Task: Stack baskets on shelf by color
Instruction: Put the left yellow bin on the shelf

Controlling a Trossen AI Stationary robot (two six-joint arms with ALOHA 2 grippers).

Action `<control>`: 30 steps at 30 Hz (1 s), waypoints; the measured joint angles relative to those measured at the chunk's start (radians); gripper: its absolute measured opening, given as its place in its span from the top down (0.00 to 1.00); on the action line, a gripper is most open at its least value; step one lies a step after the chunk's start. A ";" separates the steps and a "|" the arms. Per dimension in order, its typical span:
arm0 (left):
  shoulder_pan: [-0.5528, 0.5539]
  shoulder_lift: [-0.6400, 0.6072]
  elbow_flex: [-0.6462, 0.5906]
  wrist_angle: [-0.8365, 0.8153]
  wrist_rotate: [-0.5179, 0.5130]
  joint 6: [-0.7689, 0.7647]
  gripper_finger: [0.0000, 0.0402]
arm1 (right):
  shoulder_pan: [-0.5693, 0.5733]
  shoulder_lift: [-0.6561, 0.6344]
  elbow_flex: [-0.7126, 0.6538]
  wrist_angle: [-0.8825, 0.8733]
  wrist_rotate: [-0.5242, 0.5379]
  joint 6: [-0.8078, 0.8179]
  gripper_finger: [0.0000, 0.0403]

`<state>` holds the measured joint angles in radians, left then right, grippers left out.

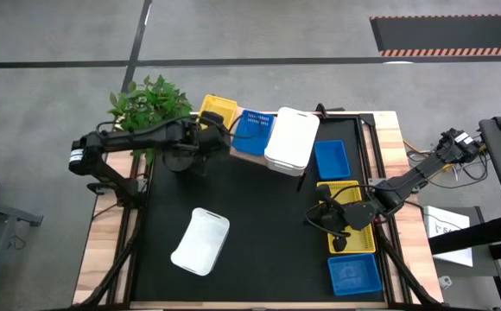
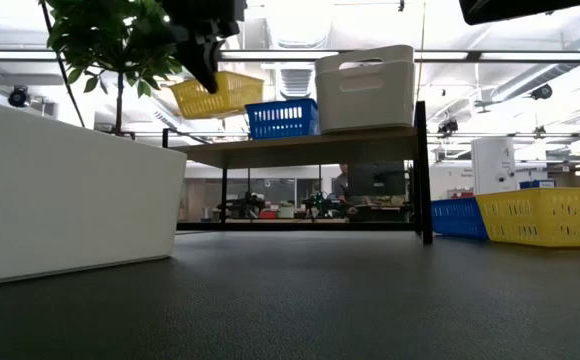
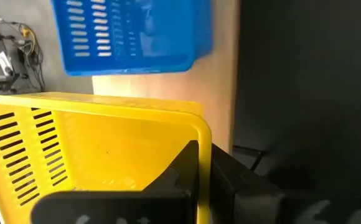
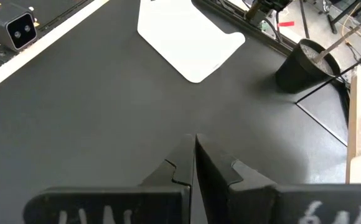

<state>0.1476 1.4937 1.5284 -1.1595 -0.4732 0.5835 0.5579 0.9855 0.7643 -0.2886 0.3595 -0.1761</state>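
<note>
Basket [image 3: 106,149] yellow, gripped by L hand [image 3: 204,163].

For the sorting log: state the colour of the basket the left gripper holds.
Yellow basket, gripped at its rim by the left gripper; left wrist view shows it best.

The baskets look like smooth plastic: the yellow one [image 3: 106,149] and blue one [image 3: 131,37] slotted and slightly glossy, the white one [image 1: 200,241] plain. The shelf [image 3: 221,81] is light wood-grain. The surface [image 4: 93,112] is matt black, faintly textured, with a wooden rim [image 1: 104,250].
</note>
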 joint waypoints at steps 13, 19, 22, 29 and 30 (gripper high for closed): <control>0.085 0.007 -0.057 0.084 0.058 0.066 1.00 | 0.000 0.000 0.000 0.001 0.000 0.001 0.98; 0.096 0.029 -0.068 0.104 0.060 0.086 1.00 | 0.000 0.000 0.000 0.001 0.000 0.000 0.98; 0.099 0.033 -0.069 0.106 0.060 0.086 1.00 | 0.000 0.000 0.000 0.001 0.000 0.000 0.98; 0.106 0.048 -0.076 0.106 0.059 0.080 1.00 | 0.000 0.000 0.000 0.000 0.000 -0.007 0.98; 0.107 0.048 -0.076 0.106 0.059 0.080 1.00 | 0.000 0.000 0.000 0.000 0.000 -0.007 0.98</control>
<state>0.2541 1.5417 1.4525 -1.0538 -0.4147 0.6636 0.5580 0.9855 0.7643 -0.2882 0.3592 -0.1833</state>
